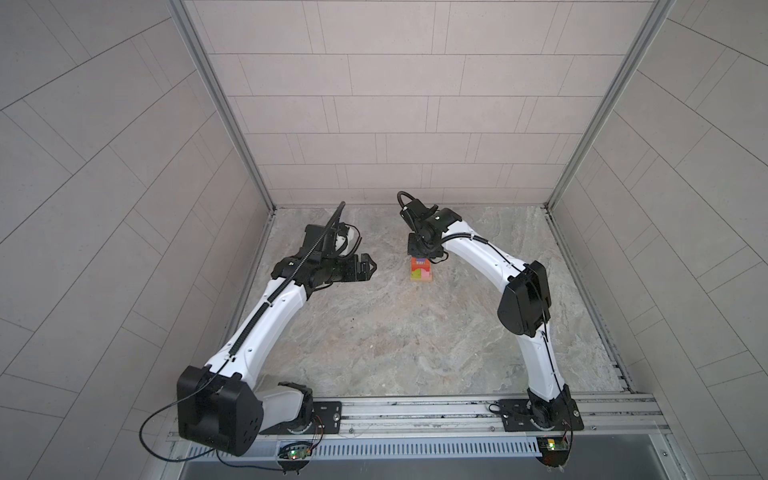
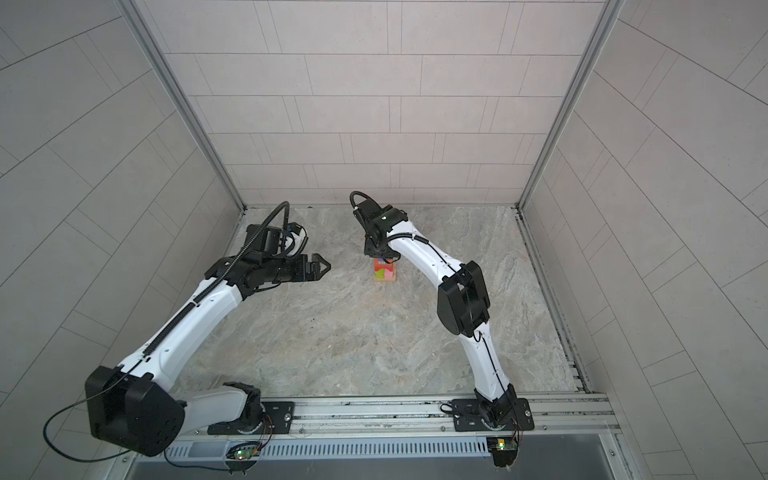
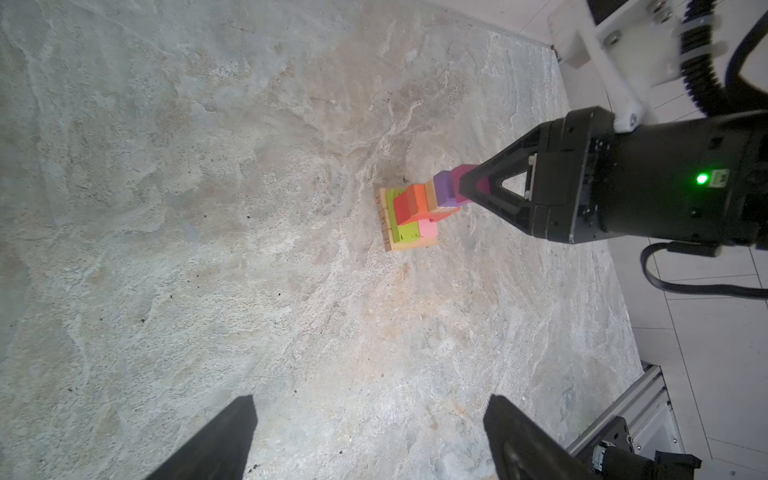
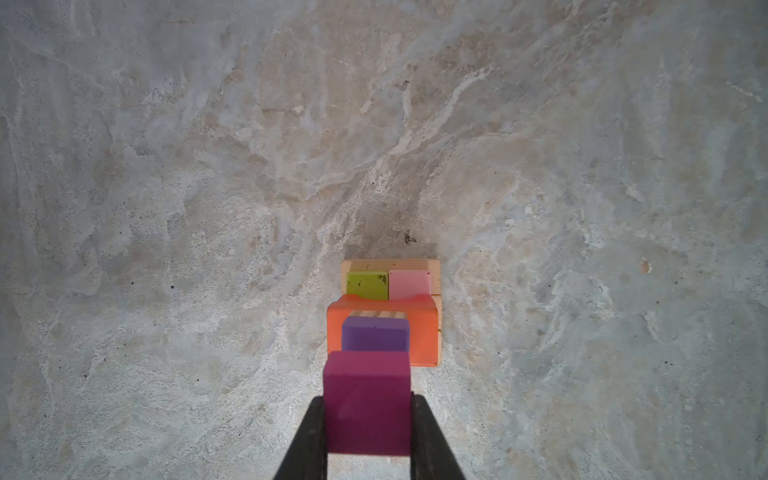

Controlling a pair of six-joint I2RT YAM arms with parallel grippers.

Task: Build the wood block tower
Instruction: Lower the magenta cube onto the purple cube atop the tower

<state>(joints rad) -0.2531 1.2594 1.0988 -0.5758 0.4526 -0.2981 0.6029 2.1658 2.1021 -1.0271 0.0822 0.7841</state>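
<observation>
Magenta wooden cube [image 4: 368, 403] sat clamped in the right gripper [image 3: 469, 187] atop the purple cube [image 4: 376, 334] of the stepped wood-block tower [image 3: 415, 216] on the marbled tabletop [image 1: 374, 340]; only release seemingly remained, left gripper [image 1: 368, 267] spread empty.

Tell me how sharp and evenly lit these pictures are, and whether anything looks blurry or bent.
In both top views the wide lens bows the wall tiles, and the tower is small and soft; in the right wrist view the magenta cube sits close to the lens and looks slightly blurred, with darker corners; in the left wrist view a green light blooms a little.
</observation>
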